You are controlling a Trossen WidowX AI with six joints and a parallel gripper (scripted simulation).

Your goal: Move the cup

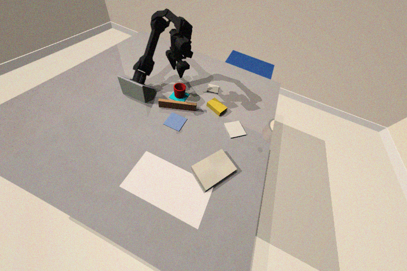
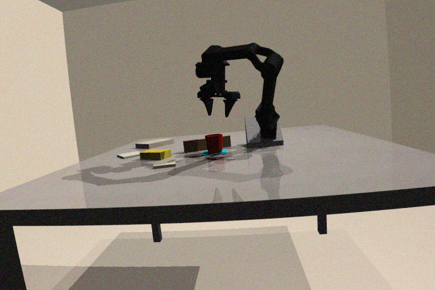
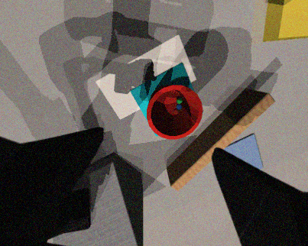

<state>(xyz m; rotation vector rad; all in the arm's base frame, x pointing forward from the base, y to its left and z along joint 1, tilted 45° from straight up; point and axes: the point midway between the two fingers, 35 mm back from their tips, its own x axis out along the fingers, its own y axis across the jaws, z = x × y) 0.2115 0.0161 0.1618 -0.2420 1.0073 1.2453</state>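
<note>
The red cup (image 1: 179, 91) (image 2: 213, 144) (image 3: 174, 111) stands upright on the cyan pad (image 1: 173, 97) (image 2: 224, 151) (image 3: 142, 103). In the wrist view a green marble (image 3: 179, 101) and a blue marble (image 3: 179, 107) lie inside it. My gripper (image 1: 177, 73) (image 2: 218, 115) (image 3: 158, 143) is open and empty, above the cup, with its fingertips clear of the rim. The blue pad (image 1: 175, 121) (image 3: 248, 150) lies bare on the other side of a brown bar; the exterior view does not show it.
The low brown bar (image 1: 177, 105) (image 2: 191, 145) (image 3: 219, 141) stands between the pads. A yellow block (image 1: 216, 107) (image 2: 154, 154) (image 3: 299, 17) and two whitish tiles (image 1: 213, 89) (image 1: 234, 129) lie to one side. A beige slab (image 1: 213, 169) (image 2: 154, 143) overlaps a white sheet (image 1: 164, 188) farther off.
</note>
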